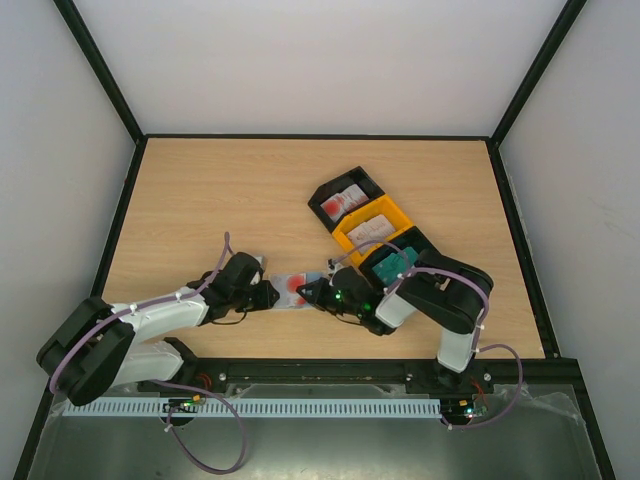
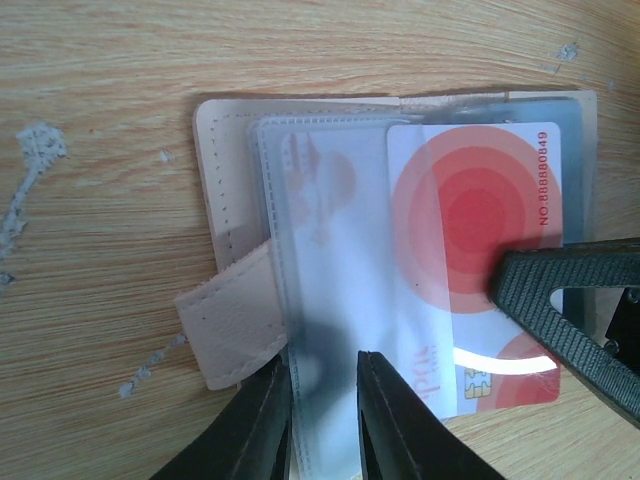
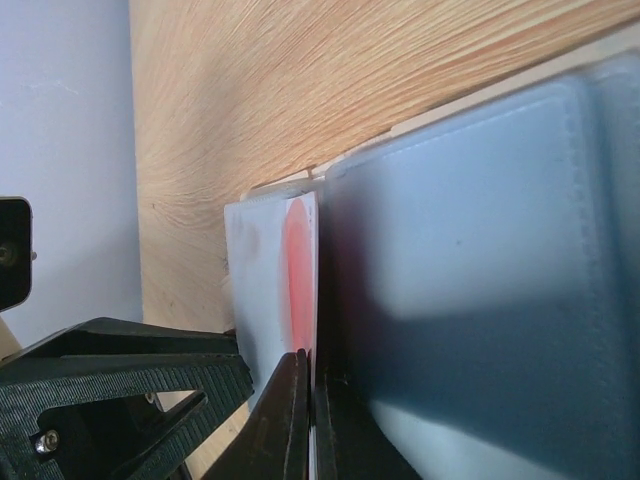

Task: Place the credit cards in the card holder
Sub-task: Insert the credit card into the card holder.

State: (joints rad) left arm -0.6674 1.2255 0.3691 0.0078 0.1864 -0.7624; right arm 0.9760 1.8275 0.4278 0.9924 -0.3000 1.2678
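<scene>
Lying open on the wooden worktop (image 1: 200,200) between both arms, the beige-tan folding card holder (image 2: 230,170) shows its clear plastic sleeves (image 2: 330,250). The left end effector (image 2: 325,390) is slightly open and opening, at a sleeve edge. The right end effector (image 3: 312,380) is clamped tight on a white, red-circled plastic credit card (image 2: 470,200) lying over the holder's pockets.

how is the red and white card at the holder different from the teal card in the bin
The red and white card is white with red circles and lies partly under a clear sleeve of the open card holder; the teal card sits in a black bin. The right gripper pinches the red and white card; nothing holds the teal card. Both are thin rectangles.
</scene>
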